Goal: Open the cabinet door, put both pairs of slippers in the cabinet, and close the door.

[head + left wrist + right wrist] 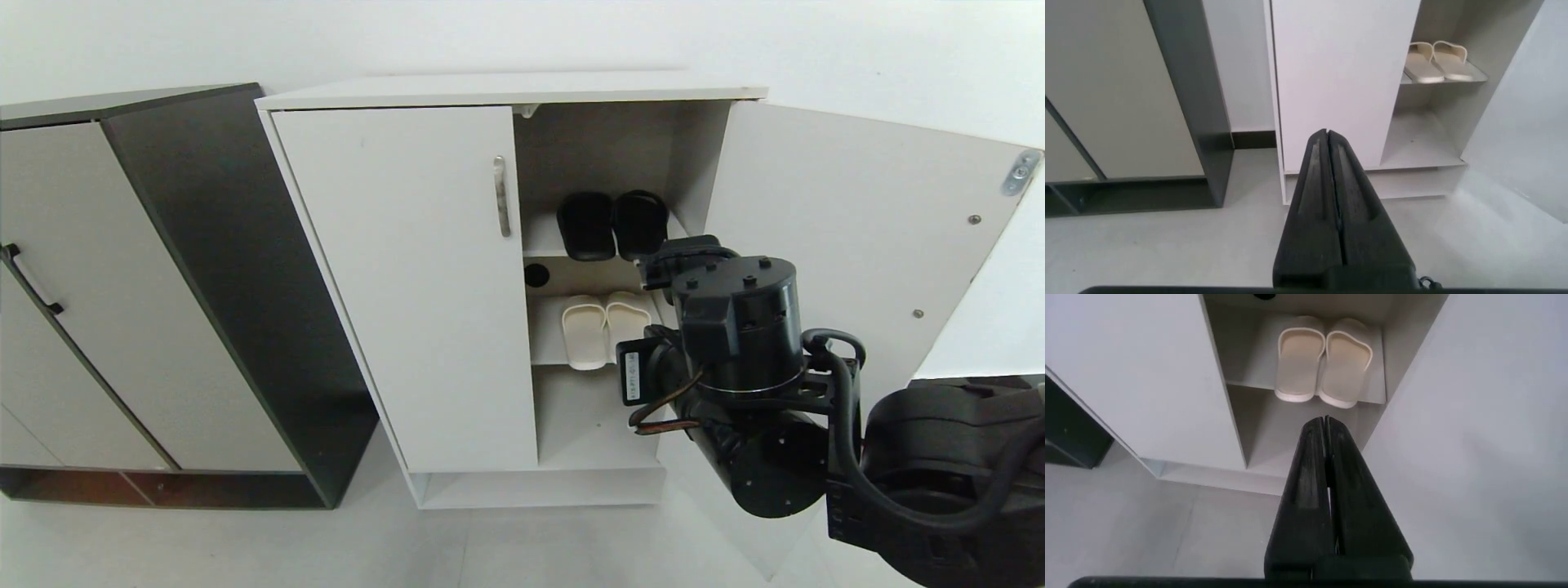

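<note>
The white cabinet [506,88] has its left door [408,278] closed and its right door [849,237] swung wide open. A black pair of slippers [611,224] sits on the upper shelf. A cream pair of slippers [602,328] rests on the middle shelf [1290,388], and is also in the left wrist view [1439,62]. My right gripper [1328,425] is shut and empty. It hangs just outside the opening, in front of and below the cream slippers [1324,359]. My left gripper [1327,137] is shut on nothing, held well back from the cabinet.
A dark grey cabinet [163,286] with a light door and black handle [31,279] stands close on the left. The open door [1486,441] flanks my right arm [739,359]. Bare grey floor [506,547] lies in front.
</note>
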Tool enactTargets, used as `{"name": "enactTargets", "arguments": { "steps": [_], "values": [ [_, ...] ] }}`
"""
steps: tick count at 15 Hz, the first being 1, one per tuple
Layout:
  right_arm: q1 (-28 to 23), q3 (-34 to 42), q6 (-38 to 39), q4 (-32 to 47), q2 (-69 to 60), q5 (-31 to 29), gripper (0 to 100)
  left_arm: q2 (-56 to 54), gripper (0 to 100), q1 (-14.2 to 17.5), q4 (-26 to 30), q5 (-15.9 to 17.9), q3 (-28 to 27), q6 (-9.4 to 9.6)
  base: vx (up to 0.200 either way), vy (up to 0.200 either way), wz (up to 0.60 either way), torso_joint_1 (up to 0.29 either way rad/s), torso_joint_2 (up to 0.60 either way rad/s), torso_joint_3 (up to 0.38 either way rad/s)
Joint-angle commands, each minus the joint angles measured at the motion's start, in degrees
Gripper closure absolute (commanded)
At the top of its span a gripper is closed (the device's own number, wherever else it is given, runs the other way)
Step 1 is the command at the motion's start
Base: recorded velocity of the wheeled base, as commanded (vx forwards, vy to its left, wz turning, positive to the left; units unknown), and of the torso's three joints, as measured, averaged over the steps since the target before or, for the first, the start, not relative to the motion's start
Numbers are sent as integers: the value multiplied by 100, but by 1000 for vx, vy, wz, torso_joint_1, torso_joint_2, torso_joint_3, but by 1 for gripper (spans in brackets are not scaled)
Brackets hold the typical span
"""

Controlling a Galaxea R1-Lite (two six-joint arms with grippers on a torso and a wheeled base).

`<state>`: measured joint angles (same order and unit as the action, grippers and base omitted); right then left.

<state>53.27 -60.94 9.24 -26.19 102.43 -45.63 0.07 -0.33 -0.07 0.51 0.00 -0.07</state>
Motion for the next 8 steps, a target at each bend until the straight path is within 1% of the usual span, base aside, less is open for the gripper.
{"name": "enactTargets", "arguments": {
  "steps": [1, 8],
  "values": [
    [-1, 3, -1, -1, 14, 1, 100, 1, 100, -2, -1, 2, 0, -1, 0, 0, 0, 0, 0, 0],
    [-63, 12, -1, 8, 102, 1, 100, 1, 100, -2, -1, 2, 0, -1, 0, 0, 0, 0, 0, 0]
  ]
}}
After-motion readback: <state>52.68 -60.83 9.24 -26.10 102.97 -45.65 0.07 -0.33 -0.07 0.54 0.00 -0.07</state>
